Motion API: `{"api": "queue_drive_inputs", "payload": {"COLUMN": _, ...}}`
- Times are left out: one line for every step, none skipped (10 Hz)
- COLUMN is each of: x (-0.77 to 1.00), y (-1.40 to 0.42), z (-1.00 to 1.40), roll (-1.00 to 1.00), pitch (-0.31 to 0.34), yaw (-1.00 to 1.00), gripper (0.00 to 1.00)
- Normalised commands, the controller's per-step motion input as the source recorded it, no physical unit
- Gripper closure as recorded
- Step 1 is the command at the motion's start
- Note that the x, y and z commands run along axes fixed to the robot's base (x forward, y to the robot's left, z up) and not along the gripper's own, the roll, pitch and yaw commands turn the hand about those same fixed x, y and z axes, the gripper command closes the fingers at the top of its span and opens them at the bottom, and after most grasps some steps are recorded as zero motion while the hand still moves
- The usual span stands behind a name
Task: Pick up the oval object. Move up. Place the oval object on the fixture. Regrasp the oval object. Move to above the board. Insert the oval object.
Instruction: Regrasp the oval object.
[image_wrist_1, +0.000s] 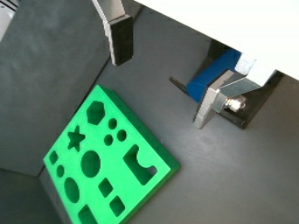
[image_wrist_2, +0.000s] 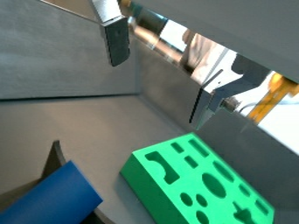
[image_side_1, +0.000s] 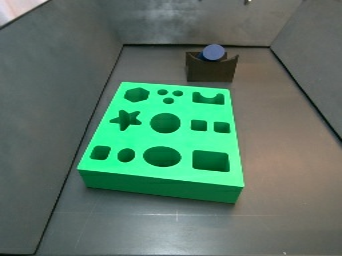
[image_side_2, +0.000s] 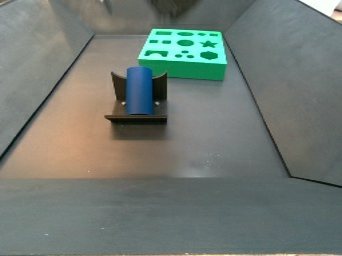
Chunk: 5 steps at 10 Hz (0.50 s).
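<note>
gripper: (image_wrist_1: 163, 83) fingers spread apart, nothing between them in both wrist views; it hangs above the floor, clear of the peg and the board. not visible in the side views.
fingers: flat silver plates with dark pads (image_wrist_1: 118, 39); the far one (image_wrist_2: 212, 94) shows in a wrist view, also bare.
oval object: (image_side_2: 140, 89) blue peg resting in the fixture, sitting in the notch; looks laid on its side in a side view. seen end-on as a rounded blue face in the other. in a wrist view it shows as a blue block (image_wrist_1: 219, 72) partly behind a finger; in the other wrist picture it is a big blue shape at the frame corner (image_wrist_2: 52, 199).
fixture: (image_side_2: 135, 118) dark bracket on its base plate, on the floor well apart from the board.
board: (image_side_1: 164, 138) green slab with cut-outs; oval hole (image_side_1: 160, 156) sits in the row nearest that camera. all holes look empty.
step: judged to be the regrasp; the peg is placed and not held.
handling: likely rigid, light, smooth-sided, so probably a bit slippery under the pads. no fragility expected.
where to grip: on the exposed part above the notch, pads across the two flatter long sides of the oval, not the rounded ends, so it cannot twist.
risk: an off-centre pinch could tilt it in the notch and spoil alignment with the oval hole.
</note>
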Motion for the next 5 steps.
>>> {"api": "queue_drive_inputs", "payload": {"x": -0.02, "y": -0.08, "z": 0.04, "roll": 1.0, "pitch": 0.028, "yaw": 0.01, "gripper": 0.0}}
{"api": "queue_drive_inputs", "payload": {"x": 0.01, "y": -0.05, "z": 0.02, "roll": 1.0, "pitch": 0.031, "yaw": 0.01, "gripper": 0.0}}
{"api": "queue_drive_inputs", "payload": {"x": 0.0, "y": -0.04, "z": 0.03, "roll": 1.0, "pitch": 0.031, "yaw": 0.01, "gripper": 0.0}}
{"api": "queue_drive_inputs", "payload": {"x": -0.02, "y": -0.03, "z": 0.02, "roll": 1.0, "pitch": 0.027, "yaw": 0.01, "gripper": 0.0}}
{"api": "queue_drive_inputs", "payload": {"x": -0.02, "y": -0.03, "z": 0.01, "roll": 1.0, "pitch": 0.023, "yaw": 0.01, "gripper": 0.0}}
